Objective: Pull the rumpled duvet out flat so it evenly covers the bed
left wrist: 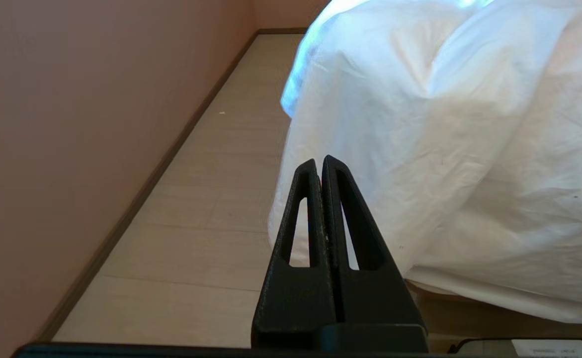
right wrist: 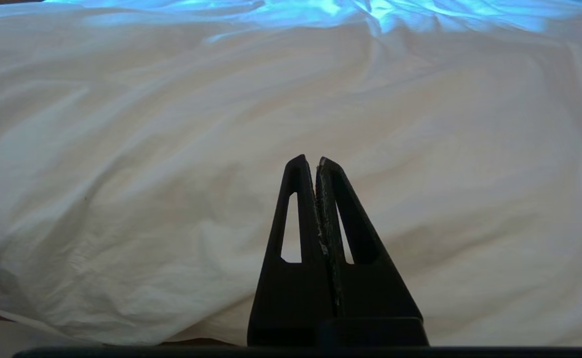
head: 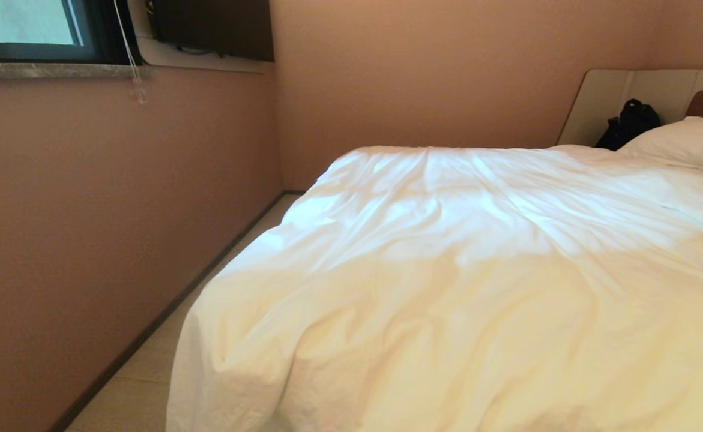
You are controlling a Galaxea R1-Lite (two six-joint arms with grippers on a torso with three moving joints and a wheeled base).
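Across the bed [head: 603, 105] lies the duvet [head: 447, 270], creased, its near left corner draped over the edge toward the floor [left wrist: 211, 199]. Soft, puffy and likely light but bulky, it should gather easily; a hem or that hanging corner looks the best hold. Left tool [left wrist: 319, 164] sits closed and empty beside the drape; right tool [right wrist: 310, 161] likewise closed, empty, facing the near side. A pillow [head: 687, 144] and black bag [head: 630, 123] sit far right.

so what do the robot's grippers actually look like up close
Both look alike. The left gripper and right gripper each have two matte black, tapered, wedge-shaped fingers with a long triangular cut-out through each. The right one's inner edges show pale scuffing. No markings are visible on the fingers.
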